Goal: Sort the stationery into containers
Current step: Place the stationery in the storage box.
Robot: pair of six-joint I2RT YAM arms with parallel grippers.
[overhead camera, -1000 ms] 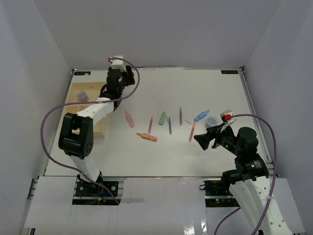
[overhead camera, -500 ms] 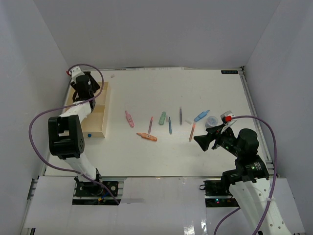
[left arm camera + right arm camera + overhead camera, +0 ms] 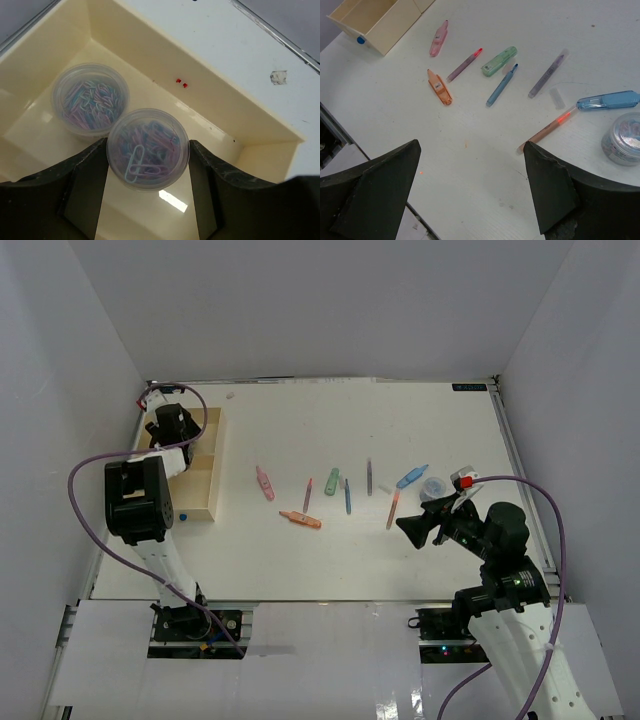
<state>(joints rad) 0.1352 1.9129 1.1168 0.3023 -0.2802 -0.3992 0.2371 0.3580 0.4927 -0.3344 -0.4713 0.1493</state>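
A: L gripper (image 3: 148, 167), what's it doing?
B: Clamped on a pot (image 3: 147, 142), jaws against both its sides. Pot's inside the tray (image 3: 165, 60), end section, just beside the 2nd pot (image 3: 90, 98). Can't tell if they touch, or if the held one sits on the floor yet.
A: So the next move there?
B: Prob. let go, then lift straight up. 2nd pot is tight on one side, so no sideways drift.
A: R gripper (image 3: 471, 145)?
B: Wide open, holds nothing, hovers over the table (image 3: 395, 110).
A: What's left out, and who's nearer?
B: 3rd pot (image 3: 622, 137) lies just off to R gripper's right, next to the blue marker (image 3: 607, 100). R arm is far nearer; L arm is way over at the tray.
A: And the pens (image 3: 501, 85)?
B: Spread ahead of R gripper, long axes roughly parallel, slanting away from it. Red pen (image 3: 547, 127) is closest, its near tip just beside one jaw.
A: Approach?
B: I'd say jaws need to straddle across a pen's axis, so maybe a wrist turn first. The tray is well apart, across the table to the left.
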